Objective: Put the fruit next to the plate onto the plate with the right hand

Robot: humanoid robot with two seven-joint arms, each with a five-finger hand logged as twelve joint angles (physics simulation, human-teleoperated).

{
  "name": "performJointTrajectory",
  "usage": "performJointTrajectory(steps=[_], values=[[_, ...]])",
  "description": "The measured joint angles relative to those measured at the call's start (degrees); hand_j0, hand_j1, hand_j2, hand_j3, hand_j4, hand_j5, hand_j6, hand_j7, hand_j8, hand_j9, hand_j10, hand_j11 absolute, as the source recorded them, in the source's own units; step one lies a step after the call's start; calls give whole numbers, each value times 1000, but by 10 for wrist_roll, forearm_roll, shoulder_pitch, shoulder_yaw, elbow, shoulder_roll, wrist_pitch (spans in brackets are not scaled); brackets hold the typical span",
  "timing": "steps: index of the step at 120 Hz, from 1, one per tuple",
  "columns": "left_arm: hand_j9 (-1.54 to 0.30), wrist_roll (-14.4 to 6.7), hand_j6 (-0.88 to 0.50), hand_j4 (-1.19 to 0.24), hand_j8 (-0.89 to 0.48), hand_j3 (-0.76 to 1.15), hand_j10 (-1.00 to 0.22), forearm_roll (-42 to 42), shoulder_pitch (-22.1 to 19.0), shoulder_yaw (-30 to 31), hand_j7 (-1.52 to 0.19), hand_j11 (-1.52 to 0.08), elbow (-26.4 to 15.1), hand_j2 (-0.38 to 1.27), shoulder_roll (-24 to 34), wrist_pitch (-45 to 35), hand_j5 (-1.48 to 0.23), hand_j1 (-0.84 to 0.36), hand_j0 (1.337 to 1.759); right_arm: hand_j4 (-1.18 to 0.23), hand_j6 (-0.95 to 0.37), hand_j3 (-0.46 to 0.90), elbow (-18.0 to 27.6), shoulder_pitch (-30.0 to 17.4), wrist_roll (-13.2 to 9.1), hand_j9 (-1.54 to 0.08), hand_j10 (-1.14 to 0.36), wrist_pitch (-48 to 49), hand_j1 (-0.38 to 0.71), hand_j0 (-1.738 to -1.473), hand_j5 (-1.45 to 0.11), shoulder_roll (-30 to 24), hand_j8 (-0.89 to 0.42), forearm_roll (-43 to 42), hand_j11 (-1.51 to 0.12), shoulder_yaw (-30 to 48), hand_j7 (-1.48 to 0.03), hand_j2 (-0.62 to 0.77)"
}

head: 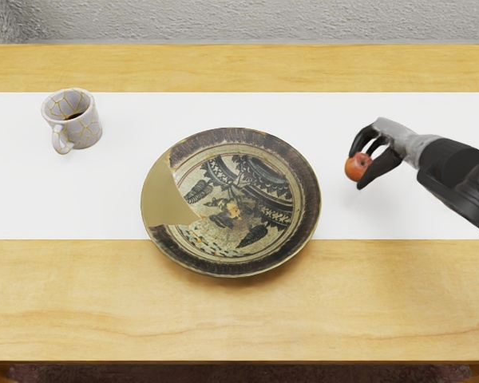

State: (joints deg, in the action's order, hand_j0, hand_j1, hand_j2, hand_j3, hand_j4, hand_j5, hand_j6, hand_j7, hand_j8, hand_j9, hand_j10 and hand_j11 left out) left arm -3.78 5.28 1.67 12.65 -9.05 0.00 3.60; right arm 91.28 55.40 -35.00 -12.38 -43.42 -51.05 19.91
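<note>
Right arm cut off by the right edge of the view; only the forearm and the right hand (389,144) showed. Its dark fingers (366,140) were curled around the fruit (357,167), a small red-orange round piece, with thumb below and fingers above. The fingers covered the fruit's upper part; kind of fruit not determinable at this size. Could not tell whether the fruit touched the cloth or was held just clear of it. Fruit was to the right of the plate (310,199), apart from its rim, not on it.

Plate lay flat at the middle of the table, dark rim, figured pattern inside; a plain gold wedge (164,199) interrupted the pattern on its left side. Pattern detail too fine to read.

Cup (72,120), pale with gold crack lines, stood far left, well apart from the plate, handle toward the near side.

Surface: light wooden table (223,307) with a white runner (223,108) across it, left to right. Plate overhung the runner's near edge. Grey rough wall (223,20) behind; a dark strip of floor (223,373) below the near edge
</note>
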Motion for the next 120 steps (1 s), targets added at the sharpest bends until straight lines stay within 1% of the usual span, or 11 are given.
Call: performJointTrajectory(steps=[19, 30, 48, 60, 80, 100, 120], values=[[-318, 0, -245, -245, -245, 0, -245, 0, 0, 0, -318, -318, 0, 49, 0, 0, -318, 55, 1658, -814, -435, 1, 13, 3, 0, -1149, -824, 101, 298, -1655, -1166, -35, -414, 83, -1153, 75, -1101, 431], [-318, 0, -245, -245, -245, 0, -245, 0, 0, 0, -318, -318, 0, 49, 0, 0, -318, 55, 1658, -814, -438, 1, 17, 5, 0, -1147, -826, 156, 299, -1655, -1168, -43, -410, 123, -1150, 114, -1101, 434], [-318, 0, -245, -245, -245, 0, -245, 0, 0, 0, -318, -318, 0, 49, 0, 0, -318, 55, 1658, -818, -451, 0, 24, 21, -1, -1128, -838, 211, 295, -1654, -1166, -43, -413, 177, -1128, 146, -1102, 429], [-318, 0, -245, -245, -245, 0, -245, 0, 0, 0, -318, -318, 0, 49, 0, 0, -318, 55, 1658, -822, -438, 0, 28, 36, -1, -1119, -845, 225, 294, -1654, -1163, -20, -418, 193, -1116, 152, -1103, 427], [-318, 0, -245, -245, -245, 0, -245, 0, 0, 0, -318, -318, 0, 49, 0, 0, -318, 56, 1658, -826, -448, 0, 30, 53, -1, -1126, -849, 228, 296, -1654, -1172, 44, -424, 170, -1122, 151, -1109, 437], [-318, 0, -245, -245, -245, 0, -245, 0, 0, 0, -318, -318, 0, 48, 0, 0, -318, 56, 1658, -827, -449, 0, 29, 62, -1, -1135, -852, 225, 288, -1654, -1185, 110, -419, 110, -1132, 138, -1114, 426], [-318, 0, -245, -245, -245, 0, -245, 0, 0, 0, -318, -318, 0, 48, 0, 0, -318, 56, 1658, -826, -438, 1, 25, 63, -1, -1143, -851, 203, 286, -1654, -1192, 162, -417, 37, -1140, 97, -1116, 421]])
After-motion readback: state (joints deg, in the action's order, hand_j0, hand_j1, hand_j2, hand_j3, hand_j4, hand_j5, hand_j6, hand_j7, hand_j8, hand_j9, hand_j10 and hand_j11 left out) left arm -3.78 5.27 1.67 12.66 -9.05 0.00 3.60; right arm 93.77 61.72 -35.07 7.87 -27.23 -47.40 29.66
